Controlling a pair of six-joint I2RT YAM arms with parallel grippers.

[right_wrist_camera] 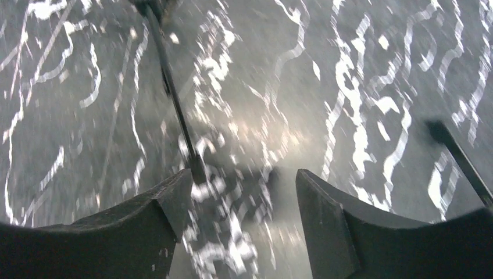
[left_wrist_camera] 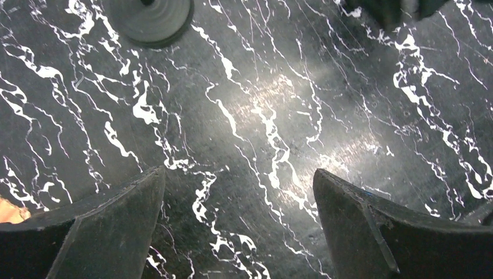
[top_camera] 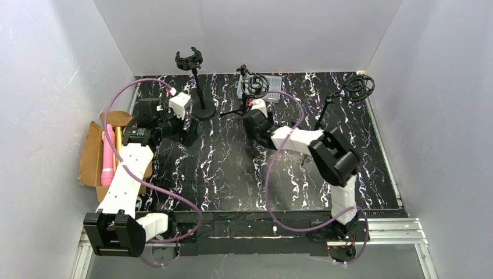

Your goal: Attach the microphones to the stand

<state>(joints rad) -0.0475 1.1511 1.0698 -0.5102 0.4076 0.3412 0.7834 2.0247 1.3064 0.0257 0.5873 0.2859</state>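
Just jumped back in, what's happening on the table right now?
Both grippers are open and empty: the left gripper hangs over the mat near a stand's round base, the right gripper by the tripod stand's legs. A pink microphone and a gold microphone lie in the cardboard box, not yet mounted.

Bench [top_camera: 232, 174]: glossy black top with white marble-like veining. Plain pale grey panels close it in on three sides: left wall [top_camera: 46, 87], back wall [top_camera: 261, 29], right wall [top_camera: 442, 87]. They meet behind the far corners of the bench. Near edge: a strip of black tape [top_camera: 250, 224], then an aluminium rail [top_camera: 389, 226] reaching past the near right corner. Brown cardboard [top_camera: 90, 157] lies at the left edge, against the left wall. Light: even and soft, with a pale glare patch [left_wrist_camera: 279, 99] on the bench top in the left wrist view.
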